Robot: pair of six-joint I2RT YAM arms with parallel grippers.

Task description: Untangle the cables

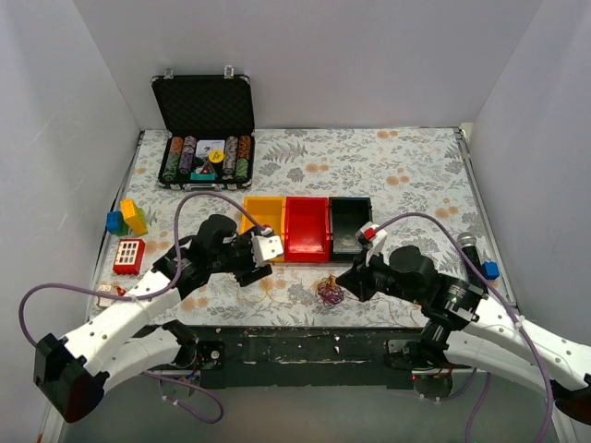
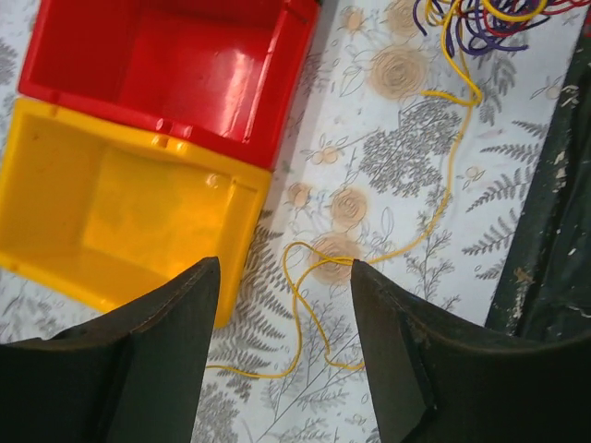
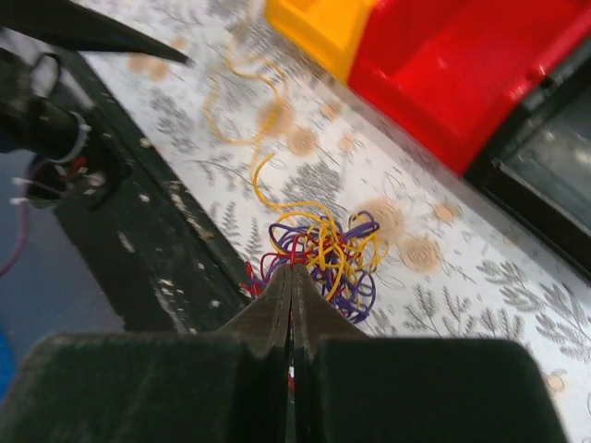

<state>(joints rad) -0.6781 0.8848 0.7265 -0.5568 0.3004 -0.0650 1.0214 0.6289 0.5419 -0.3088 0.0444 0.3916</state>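
Two claws low over the surface. My left claw (image 2: 282, 268) is spread wide above a loose yellow strand (image 2: 297, 309), next to the yellow bin (image 2: 138, 208). My right claw (image 3: 292, 269) is pressed closed, tips at the cables (image 3: 319, 249) — knotted by the near edge, approx. mid-width.

A leaf-and-flower patterned cloth covers the table (image 1: 397, 175). At its far left corner stands a black case (image 1: 203, 104), lid upright, with rows of poker chips (image 1: 185, 159) in its lower half. Three bins sit side by side, touching, near the middle: yellow bin (image 1: 263, 201), red bin (image 1: 307, 201), dark bin (image 1: 351, 200). Along the left edge lie a yellow block (image 1: 134, 216) touching a blue block (image 1: 114, 222) and, nearer, a red toy (image 1: 129, 256) with white squares; a small blue piece (image 1: 490, 269) lies at the right edge.
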